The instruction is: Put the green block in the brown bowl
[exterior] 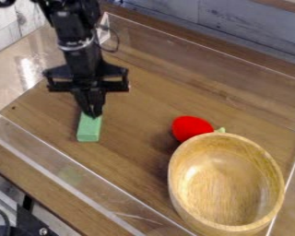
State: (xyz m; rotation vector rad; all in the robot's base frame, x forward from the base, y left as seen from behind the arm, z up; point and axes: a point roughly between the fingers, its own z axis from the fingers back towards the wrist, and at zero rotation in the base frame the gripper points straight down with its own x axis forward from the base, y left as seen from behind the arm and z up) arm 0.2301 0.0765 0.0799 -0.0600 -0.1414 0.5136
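End effector (91,109) clenched above one green block (89,124) lying on the desk (150,157), one brown bowl (227,181) holding nothing, one red toy (191,127) touching its rim

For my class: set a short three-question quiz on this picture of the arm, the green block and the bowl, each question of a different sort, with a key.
1. True or false: the green block already lies inside the brown bowl.
2. Which thing touches the bowl's rim? A) the green block B) the red toy C) the gripper
3. Fill in: the gripper's fingers are closed above the far end of the ______.

Key
1. False: it lies on the wooden table, left of the bowl.
2. B: the red toy sits against the rim's upper left.
3. green block
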